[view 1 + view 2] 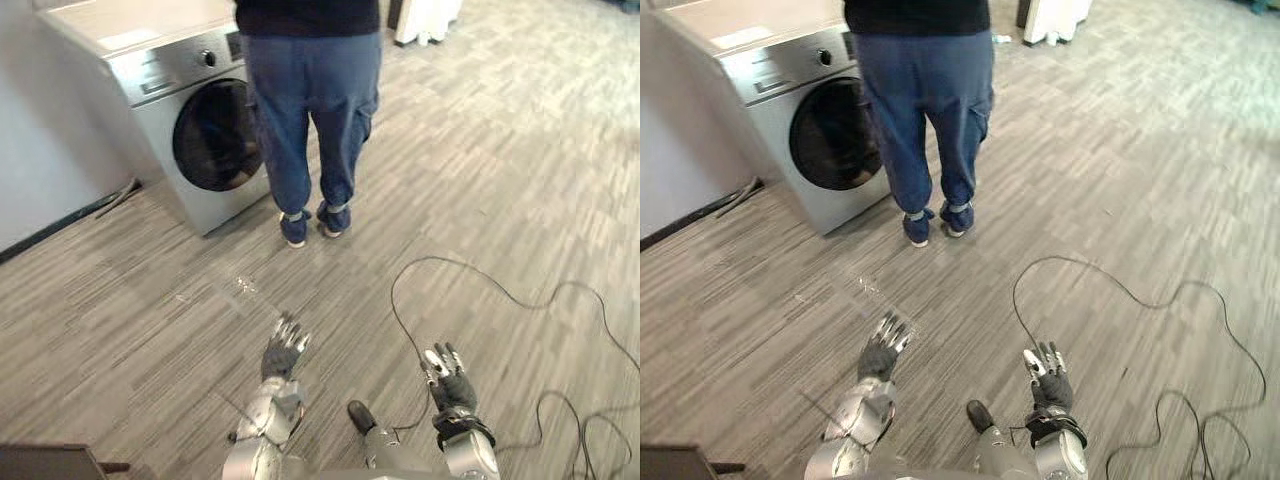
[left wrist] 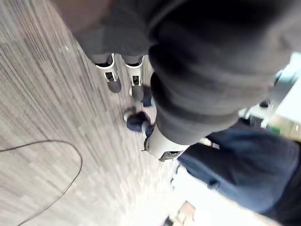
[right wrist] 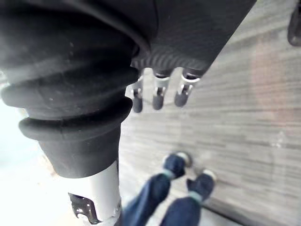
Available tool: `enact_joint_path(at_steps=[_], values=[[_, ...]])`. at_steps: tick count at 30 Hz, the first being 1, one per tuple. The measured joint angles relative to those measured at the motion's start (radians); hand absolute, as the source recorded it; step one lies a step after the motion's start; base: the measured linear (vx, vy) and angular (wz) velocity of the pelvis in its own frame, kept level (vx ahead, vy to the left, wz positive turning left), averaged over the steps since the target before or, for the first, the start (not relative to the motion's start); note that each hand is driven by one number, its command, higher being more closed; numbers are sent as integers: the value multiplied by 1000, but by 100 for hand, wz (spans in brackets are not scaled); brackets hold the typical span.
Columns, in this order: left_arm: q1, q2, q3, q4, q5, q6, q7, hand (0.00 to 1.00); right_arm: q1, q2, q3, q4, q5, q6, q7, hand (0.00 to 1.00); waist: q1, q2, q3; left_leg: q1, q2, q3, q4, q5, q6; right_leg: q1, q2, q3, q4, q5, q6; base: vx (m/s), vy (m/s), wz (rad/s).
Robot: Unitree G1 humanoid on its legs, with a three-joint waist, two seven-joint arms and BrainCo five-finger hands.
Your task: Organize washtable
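My left hand (image 1: 283, 352) hangs low over the wood-patterned floor, fingers straight and holding nothing. Level with it to the right, my right hand (image 1: 447, 378) is also open and empty. In the left wrist view the straight fingers (image 2: 113, 75) point toward a person's shoes (image 2: 136, 120). The right wrist view shows relaxed fingers (image 3: 157, 94) above the floor, with the person's legs (image 3: 174, 188) beyond them.
A person in blue trousers (image 1: 310, 110) stands ahead of me, beside a silver front-loading washing machine (image 1: 190, 120) against the left wall. A white object (image 1: 428, 20) stands at the far back. A dark flat edge (image 1: 45, 462) shows at the lower left.
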Motion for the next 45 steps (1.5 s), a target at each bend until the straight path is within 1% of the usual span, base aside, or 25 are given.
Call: enact_joint_path(at_steps=[1, 2, 3, 4, 7, 10, 11, 13, 15, 16, 17, 18, 19, 20, 21, 22, 24, 26, 27, 29, 30, 32, 38, 39, 45], values=[[-17, 6, -1, 11, 7, 4, 0, 0, -4, 6, -7, -5, 0, -1, -3, 0, -4, 10, 9, -8, 31, 50, 4, 4, 8, -51, -5, -245, 91, -81, -21, -104, 54, -151], [-20, 8, 0, 11, 14, 5, 0, 0, -4, 6, -10, -11, -1, -2, -3, 0, 0, 14, 15, -8, 44, 80, 3, 7, 12, -67, -22, -387, 152, -141, -40, -55, 91, -144], [-18, 9, 2, 10, 23, 6, 2, 0, 5, 3, -10, -27, -2, -5, -3, 0, -3, 18, 23, -3, 53, 133, -3, 10, 19, -81, -86, -634, 282, -242, -91, -61, 124, -154], [-14, 13, 7, 9, 33, 8, 3, 0, 5, 4, -7, -33, -2, -14, -4, 0, -4, 15, 26, 17, 52, 195, -14, 11, 22, -88, -158, -781, 446, -353, -143, -80, 123, -151], [19, 21, 22, -19, 32, 11, 5, 0, 1, 2, -1, -33, -18, -14, -5, 0, -1, 8, 31, 79, 44, 350, -34, 6, 29, -8, -267, -894, 720, -564, -169, -85, 38, -146], [49, 19, 49, -58, 24, 18, 7, 0, -18, 0, 4, -15, -55, -13, -7, 0, -1, -5, 23, 80, 47, 448, -38, 6, 29, 60, -333, -985, 742, -623, -176, -47, -69, -123], [61, 19, 67, -57, 15, 23, 15, 0, -43, -6, 12, 21, -71, -12, -10, 0, -1, -7, 22, 79, 49, 487, -34, 7, 29, 83, -339, -1020, 668, -642, -150, -46, -165, -136], [74, 6, 82, -45, -6, 29, 29, 0, -83, -23, 31, 77, -79, -1, -18, 0, 1, 3, 17, 82, 63, 525, -31, 15, 15, 112, -301, -1012, 543, -652, -134, -24, -185, -125], [59, 4, 91, 3, -8, 30, 36, 0, -91, -50, 62, 116, -78, 4, -27, 0, -3, 19, 19, 74, 123, 521, 53, 22, 7, 191, -232, -980, 375, -618, -98, 29, -158, -77], [53, 6, 97, 17, -11, 31, 45, 0, -92, -50, 64, 125, -78, 7, -28, 0, -6, 17, 22, 55, 151, 500, 117, 35, 26, 209, -223, -980, 351, -606, -106, 26, -114, -29], [36, 10, 96, 37, -17, 32, 52, 0, -81, -49, 61, 138, -78, 12, -30, 0, -4, -16, 33, 2, 151, 436, 130, 16, -22, 233, -235, -971, 327, -597, -108, -5, -47, -6], [33, 7, 90, 38, -30, 30, 52, 0, -79, -53, 51, 144, -78, 12, -30, 0, -6, -16, 31, -16, 129, 389, 22, 32, -32, 232, -243, -966, 328, -595, -106, 11, -47, -27], [39, 6, 88, 43, -45, 30, 50, 0, -81, -69, 44, 167, -79, 12, -28, 0, -7, -16, 33, -12, 124, 370, -27, 134, -28, 231, -243, -940, 326, -594, -101, 34, 18, -38], [49, 5, 90, 44, -45, 31, 51, 0, -85, -75, 44, 177, -80, 14, -29, 0, -3, -16, 34, -9, 117, 363, -25, 145, -17, 227, -242, -924, 322, -588, -99, 32, 9, -46], [59, 8, 90, 44, -44, 31, 51, 0, -87, -77, 44, 186, -80, 14, -29, 0, -5, -16, 39, -23, 102, 291, 6, 152, -5, 225, -244, -896, 311, -587, -98, 28, 35, -50], [70, 6, 105, 44, -44, 31, 54, 0, -90, -78, 49, 205, -75, 16, -32, 0, -3, -8, 44, -37, 80, 163, 41, 152, -5, 243, -242, -868, 304, -582, -94, 18, 41, -51], [91, 6, 123, 44, -45, 31, 72, 0, -82, -77, 69, 212, -40, 26, -39, 0, -1, 7, 50, -44, 51, -5, 107, 159, -17, 281, -243, -837, 298, -576, -90, 84, 123, -53], [104, 14, 132, 34, -54, 31, 73, 0, -74, -60, 76, 210, 26, 35, -48, 0, 6, 3, 52, -78, 43, -94, 150, 126, -80, 301, -255, -814, 289, -568, -85, 56, 191, -43], [113, 9, 127, 26, -61, 32, 73, 0, -67, -57, 70, 205, 44, 38, -51, 0, 2, 30, 39, -76, 50, -133, 29, 137, -97, 293, -238, -812, 291, -565, -77, 50, 205, -25], [113, 9, 115, 22, -75, 33, 72, 0, -60, -57, 74, 198, 51, 48, -52, 0, -2, 9, 29, -46, 15, -130, -39, 143, -88, 287, -257, -800, 275, -560, -61, 56, 147, -5], [114, 19, 116, 17, -80, 34, 71, 0, -52, -43, 76, 191, 48, 54, -47, 0, 0, -19, 29, -41, -7, -128, -67, 155, -81, 285, -275, -799, 264, -558, -59, 28, 77, 12], [120, 31, 104, 17, -81, 38, 71, 0, -39, -36, 78, 190, 31, 55, -47, 0, 1, -33, 23, -43, -25, -137, -73, 157, -77, 290, -282, -801, 252, -552, -54, 27, 88, 15], [125, 37, 89, 24, -141, 41, 83, 0, -71, -38, 110, 222, -94, 56, -48, 0, 3, -27, 16, -43, -58, -156, -126, 204, -55, 309, -295, -809, 182, -495, -53, -4, 58, 14], [134, 55, 75, 128, -140, 44, 90, 0, -107, -56, 134, 294, -200, 56, -51, 0, 2, -16, -66, -7, -93, -171, -336, 365, -60, 276, -280, -745, 97, -436, -46, -31, 2, 2], [127, 59, 77, 128, -139, 44, 89, 0, -103, -59, 129, 294, -199, 56, -50, 0, 1, -23, -65, 5, -94, -166, -355, 375, -63, 276, -280, -741, 96, -435, -45, -3, -2, -1]])
